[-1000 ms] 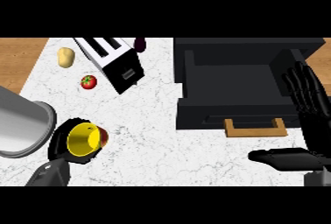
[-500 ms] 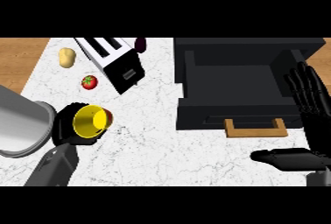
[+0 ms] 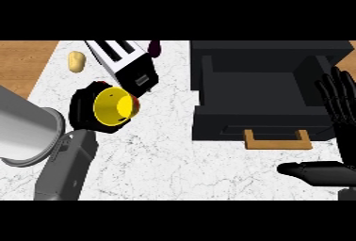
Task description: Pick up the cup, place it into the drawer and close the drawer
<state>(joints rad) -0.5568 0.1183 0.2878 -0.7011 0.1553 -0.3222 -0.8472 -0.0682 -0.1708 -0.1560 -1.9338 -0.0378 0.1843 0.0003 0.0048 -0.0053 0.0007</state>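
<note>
The cup is held in the curled left hand, lifted above the table well left of the drawer. The drawer is seen open, with nothing in it. Placing and closing are judged outstanding. The right hand rests with fingers spread at the drawer's right edge.

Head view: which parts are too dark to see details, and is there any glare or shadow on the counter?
In the head view, the open drawer is nearly uniform black, so its inner walls are hard to tell apart; the black left hand forms a dark mass with little detail around the yellow cup; the grey cylinder shows a bright sheen; the white counter looks evenly lit, with no clear cast shadows.
</note>
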